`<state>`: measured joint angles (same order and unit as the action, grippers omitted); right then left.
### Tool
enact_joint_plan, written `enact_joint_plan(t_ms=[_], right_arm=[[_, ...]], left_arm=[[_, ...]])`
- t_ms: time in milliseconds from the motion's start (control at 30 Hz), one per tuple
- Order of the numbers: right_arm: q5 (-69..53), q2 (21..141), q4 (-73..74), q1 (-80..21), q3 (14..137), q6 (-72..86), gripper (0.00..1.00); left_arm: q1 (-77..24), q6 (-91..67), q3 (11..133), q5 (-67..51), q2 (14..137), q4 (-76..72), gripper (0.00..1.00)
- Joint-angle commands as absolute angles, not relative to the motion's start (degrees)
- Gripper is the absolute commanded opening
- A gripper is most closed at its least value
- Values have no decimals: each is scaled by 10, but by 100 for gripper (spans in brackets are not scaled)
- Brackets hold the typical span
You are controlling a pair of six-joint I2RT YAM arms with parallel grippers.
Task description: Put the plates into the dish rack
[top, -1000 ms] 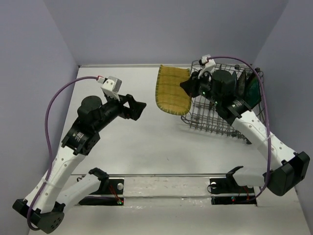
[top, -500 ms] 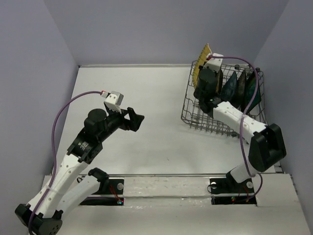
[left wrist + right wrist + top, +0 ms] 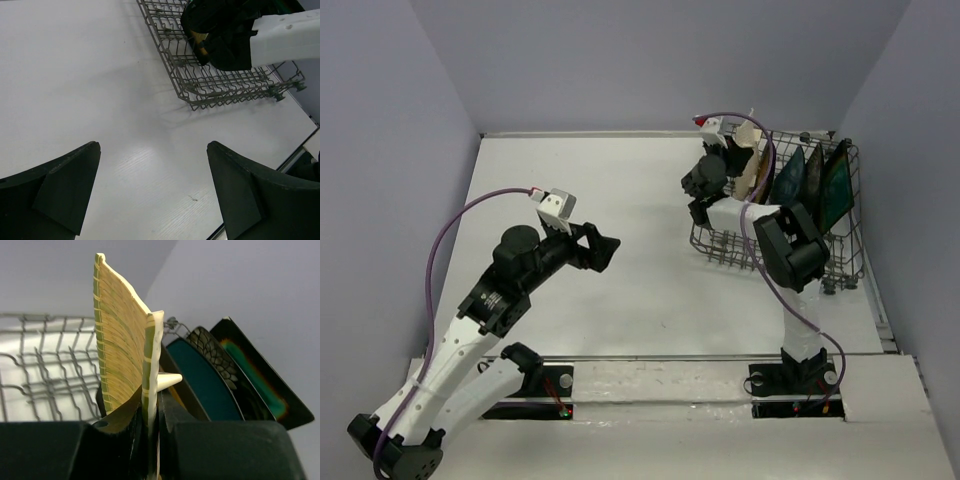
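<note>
The grey wire dish rack (image 3: 775,255) stands at the far right of the table. My right gripper (image 3: 736,158) is shut on the yellow-tan gridded plate (image 3: 756,165) and holds it upright, edge-on, at the rack's left end. The right wrist view shows the jaws (image 3: 152,412) clamped on its rim (image 3: 117,350), with rack wires (image 3: 45,370) behind. To its right stand the plain dark teal plate (image 3: 200,385), the black floral plate (image 3: 220,360) and the teal plate with brown rim (image 3: 255,375). The amber plate is mostly hidden. My left gripper (image 3: 607,243) is open and empty over the table's middle.
The left wrist view shows bare white table (image 3: 100,90) between the open fingers (image 3: 65,185), with the rack's near corner (image 3: 210,90) and the right arm (image 3: 280,35) beyond. The table's front edge (image 3: 295,150) is close on the right.
My right gripper has swung the yellow-tan plate from lying flat left of the rack to standing upright at the rack's left end, the arm folding in. The left arm came down a little.
</note>
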<state>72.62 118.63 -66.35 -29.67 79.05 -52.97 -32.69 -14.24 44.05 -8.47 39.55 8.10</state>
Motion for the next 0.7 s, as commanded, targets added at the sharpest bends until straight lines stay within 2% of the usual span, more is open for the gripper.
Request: enact_joint_plan(t_ms=[0,300,433,500,567,600,633,667], right_arm=[[764,1179,-983,-299,814,-598,7],[769,1187,-983,-299,789,-555,7],[733,1185,-975,-304,787,-510,7],[718,1178,-907,-309,787,-472,7],[669,1134,-782,-309,759,-311,7],[643,1111,-601,-309,751,-222,7],[602,1091,-527,-291,746,-56,7],[592,1076,-473,-283,744,-3,7]], left_arm=[[-337,-141,439,-74,388,56,99],[-339,-142,438,-74,392,57,99],[-339,-142,439,-75,395,56,99],[-340,-141,438,-72,395,57,99],[-340,-141,438,-69,395,56,99],[-340,-141,437,-69,395,57,99],[-340,-140,438,-68,395,57,99],[-339,-140,438,-68,396,56,99]])
